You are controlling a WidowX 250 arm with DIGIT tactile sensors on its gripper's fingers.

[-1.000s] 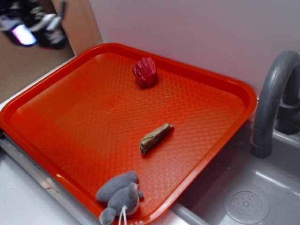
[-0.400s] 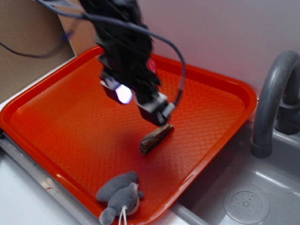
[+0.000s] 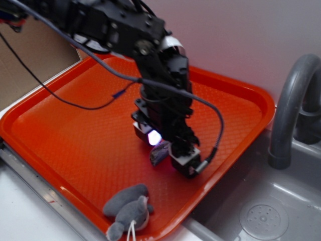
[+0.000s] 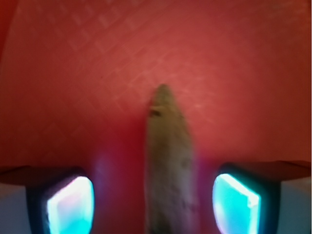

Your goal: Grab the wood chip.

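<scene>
Wrist view: tan-brown tapered wood chip (image 4: 168, 161) centred between spread fingers (image 4: 68, 204) of black gripper (image 4: 153, 204), untouched. Positioned over orange plastic tray (image 4: 73, 73). Closing and lifting outstanding.

Looks straight down onto the textured red tray surface (image 4: 97, 73), diamond-patterned and slightly blurred; shows the wood chip (image 4: 169, 165) lying lengthwise up the middle, tan-brown and rough, tapered tip pointing to the top, wider end running off the bottom edge; frames the pincer (image 4: 153, 207) with one finger (image 4: 66, 204) at lower left and the other at lower right, both glowing cyan; leaves a clear strip of tray between chip and each finger, jaws spread, touching nothing.
</scene>
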